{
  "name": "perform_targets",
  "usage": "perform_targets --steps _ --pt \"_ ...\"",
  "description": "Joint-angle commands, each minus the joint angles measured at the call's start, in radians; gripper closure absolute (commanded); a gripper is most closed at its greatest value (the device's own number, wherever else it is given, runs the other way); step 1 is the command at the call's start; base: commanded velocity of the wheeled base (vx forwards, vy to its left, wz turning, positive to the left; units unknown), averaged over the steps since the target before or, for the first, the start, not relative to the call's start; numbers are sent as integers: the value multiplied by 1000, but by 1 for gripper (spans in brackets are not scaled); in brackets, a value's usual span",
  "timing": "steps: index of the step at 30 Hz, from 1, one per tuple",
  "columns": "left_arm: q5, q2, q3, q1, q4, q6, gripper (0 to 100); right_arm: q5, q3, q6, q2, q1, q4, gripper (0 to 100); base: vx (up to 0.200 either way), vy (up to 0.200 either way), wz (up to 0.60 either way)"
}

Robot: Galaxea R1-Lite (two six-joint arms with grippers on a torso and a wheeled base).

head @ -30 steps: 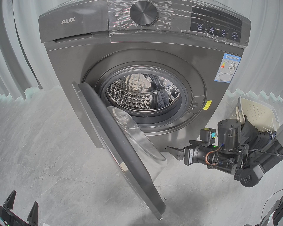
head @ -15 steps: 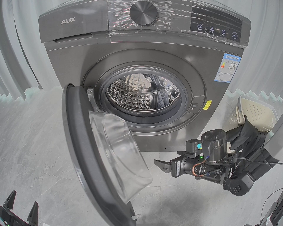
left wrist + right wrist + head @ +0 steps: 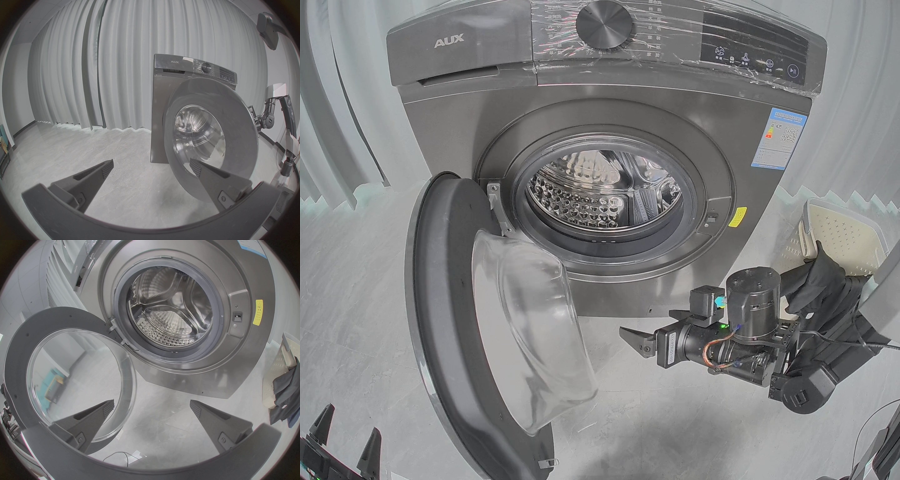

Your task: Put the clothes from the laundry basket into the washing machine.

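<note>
Both left gripper and right gripper show fingers spread, empty; washing machine bears blue label, yellow sticker.

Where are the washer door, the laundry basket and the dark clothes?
washer door (image 3: pixel 445 281), head view, grey outer frame
laundry basket (image 3: pixel 850 236), head view, perforated inner wall
dark clothes (image 3: pixel 820 281), head view, fold over basket rim

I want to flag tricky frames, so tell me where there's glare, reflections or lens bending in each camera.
Head view: the plastic film on the washing machine shows streaky glare, and the drum glints. Left wrist view: dark rounded corners, curtains bowed, door glass shiny. Right wrist view: the room looks warped in the door glass; the drum gleams.
</note>
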Motion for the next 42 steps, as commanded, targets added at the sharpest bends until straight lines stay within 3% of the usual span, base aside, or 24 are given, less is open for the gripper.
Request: perform_targets --steps 1,13,23,27,33,42 --pt "0 -2 15 0 0 0 0 1 -43 1 46 10 -10 0 0 0 0" --pt "0 -2 15 0 0 0 0 -7 -75 23 112 131 -42 0 0 0 0" --pt "0 -2 15 0 0 0 0 -6 -84 24 104 116 -46 0 0 0 0" --pt "0 -3 15 2 0 0 0 -4 -103 23 112 117 -45 0 -200 0 0" --pt "0 -3 15 2 0 0 0 -4 -196 26 207 131 -48 0 -67 0 0" --pt "0 -3 15 2 0 0 0 -18 -253 36 268 164 -126 0 0 0 0"
